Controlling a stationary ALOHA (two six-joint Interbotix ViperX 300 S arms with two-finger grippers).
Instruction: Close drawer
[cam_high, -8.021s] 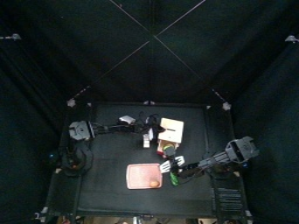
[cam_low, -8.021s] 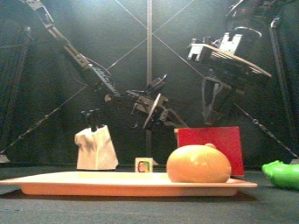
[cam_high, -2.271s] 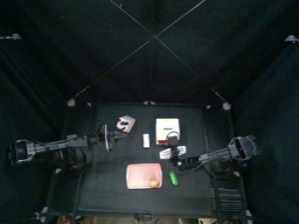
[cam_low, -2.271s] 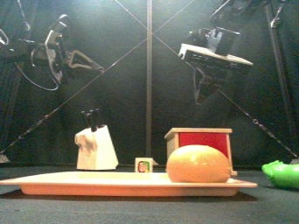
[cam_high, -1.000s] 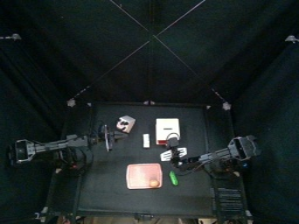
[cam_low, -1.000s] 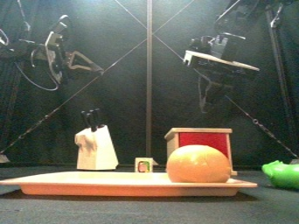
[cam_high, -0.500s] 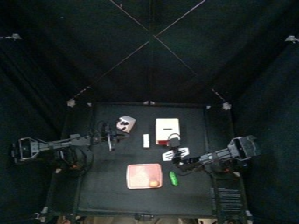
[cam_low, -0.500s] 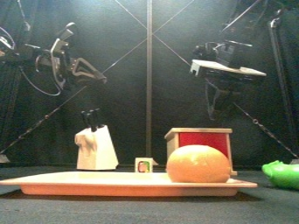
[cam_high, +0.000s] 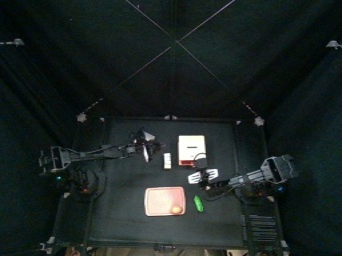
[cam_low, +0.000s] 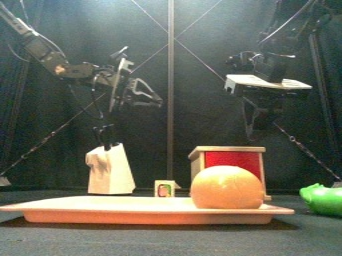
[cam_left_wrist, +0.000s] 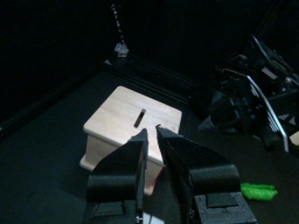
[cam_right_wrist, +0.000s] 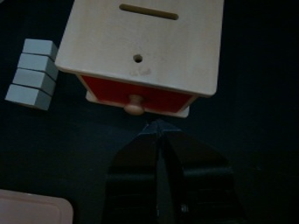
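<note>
**Hovering over a small wooden drawer, both arms empty-handed**

Sitting near the middle of the black bench (cam_high: 120, 200), toward its right half, is the drawer (cam_high: 193, 149), a small boxy unit with a pale cream top and a red front. Seen from the front, its red face (cam_low: 227, 164) stands behind a large orange ball (cam_low: 227, 187) that rests on a flat salmon-pink board (cam_low: 147, 209). The right wrist view looks down at a slant on the unit: its red front carries a small round knob (cam_right_wrist: 136, 108), and that front appears to sit close against the body, though how far the drawer is pushed in cannot be told for certain.

The left gripper (cam_left_wrist: 156, 140) hangs high above the bench on the left side, its two black jaws parted with a clear gap and nothing between them. The right gripper (cam_right_wrist: 162, 131) hovers just beside the knob side of the unit without touching it; its jaws stand nearly together with only a thin slit, holding nothing.

A small pale grey block (cam_right_wrist: 31, 73) lies beside the unit. A cream knife block (cam_low: 108, 168) stands at the left, a tiny cube (cam_low: 164, 188) sits between it and the unit, and a green object (cam_low: 322, 198) lies at the far right.
</note>
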